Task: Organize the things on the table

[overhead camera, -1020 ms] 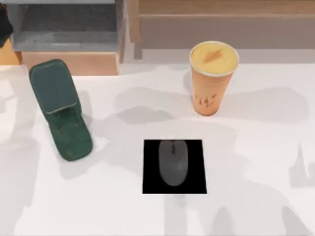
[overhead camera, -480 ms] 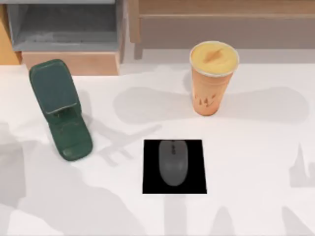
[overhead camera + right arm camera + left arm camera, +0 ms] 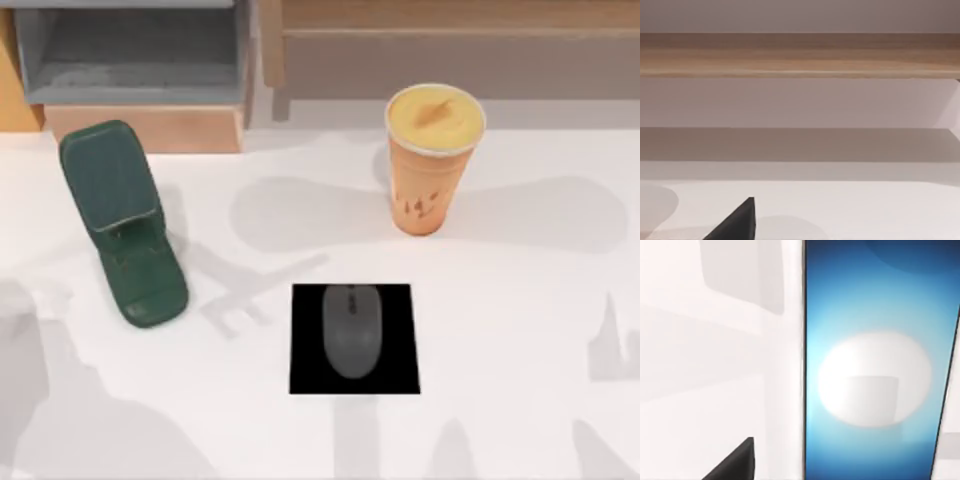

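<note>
Directly under my left wrist camera the smartphone (image 3: 875,365) is lying flat on the white table (image 3: 700,390), its glowing blue-white screen facing up and its long axis running straight away from the left gripper (image 3: 732,462), of which I am seeing just one dark fingertip at the frame's edge; I cannot tell whether its fingers are apart or together, and nothing is showing between them. I am judging the left arm the nearer one for the phone, and the coming move is turning on that long axis: the fingers will need to be straddling the phone's narrow width, not its length. Out on the table (image 3: 520,330), the grey mouse (image 3: 351,329) is sitting on the black mat (image 3: 305,375) near the middle of the front edge, its length pointing from front to back. The orange cup (image 3: 432,160) is standing upright behind it, toward the back edge, well apart from the mat. The green phone stand (image 3: 125,225) is waiting empty toward the back-left corner, just in front of the shelf unit (image 3: 140,70). My right gripper (image 3: 732,222) is idling over bare tabletop, facing the shelf, its state also unclear.
</note>
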Controlling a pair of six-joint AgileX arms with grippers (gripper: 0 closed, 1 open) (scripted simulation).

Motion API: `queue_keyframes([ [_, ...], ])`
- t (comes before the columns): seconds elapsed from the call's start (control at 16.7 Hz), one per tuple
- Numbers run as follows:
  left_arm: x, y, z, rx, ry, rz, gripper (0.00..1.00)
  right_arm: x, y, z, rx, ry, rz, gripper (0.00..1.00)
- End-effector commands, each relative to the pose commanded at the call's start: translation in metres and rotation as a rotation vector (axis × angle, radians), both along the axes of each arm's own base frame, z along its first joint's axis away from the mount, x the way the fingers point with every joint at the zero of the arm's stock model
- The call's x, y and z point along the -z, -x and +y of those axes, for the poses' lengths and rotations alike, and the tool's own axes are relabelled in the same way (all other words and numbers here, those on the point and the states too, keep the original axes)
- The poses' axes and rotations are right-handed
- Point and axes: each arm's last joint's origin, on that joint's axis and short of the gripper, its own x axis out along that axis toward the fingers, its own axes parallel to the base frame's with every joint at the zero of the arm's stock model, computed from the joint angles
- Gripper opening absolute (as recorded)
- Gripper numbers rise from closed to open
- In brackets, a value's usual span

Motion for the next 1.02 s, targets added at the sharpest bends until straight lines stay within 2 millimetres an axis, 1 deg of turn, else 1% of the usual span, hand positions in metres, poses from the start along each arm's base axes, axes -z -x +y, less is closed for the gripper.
queue_keyframes([
  [0.18,0.001,-0.001,-0.001,0.002,0.0,0.001,1.0,0.0,0.0,0.0,0.0,0.0,0.0,1.0],
  [0.24,0.004,-0.001,0.0,0.0,0.001,0.002,1.0,0.0,0.0,0.0,0.0,0.0,0.0,1.0],
  [0.36,0.018,-0.002,0.0,0.0,0.001,0.002,1.0,0.0,0.0,0.0,0.0,0.0,0.0,1.0],
  [0.6,0.054,-0.002,0.001,0.0,-0.003,-0.007,1.0,0.0,0.0,0.0,0.0,0.0,0.0,1.0],
  [0.72,0.067,-0.001,0.0,0.0,-0.001,-0.003,1.0,0.0,0.0,0.0,0.0,0.0,0.0,1.0],
  [0.78,0.07,0.0,0.0,0.0,0.0,0.0,1.0,0.0,0.0,0.0,0.0,0.0,0.0,1.0],
  [0.96,0.07,0.0,0.0,0.0,0.0,0.0,1.0,0.0,0.0,0.0,0.0,0.0,0.0,1.0],
  [1.02,0.07,0.0,0.0,0.0,0.0,0.0,0.92,0.0,0.0,0.0,0.0,0.0,0.0,1.0],
])
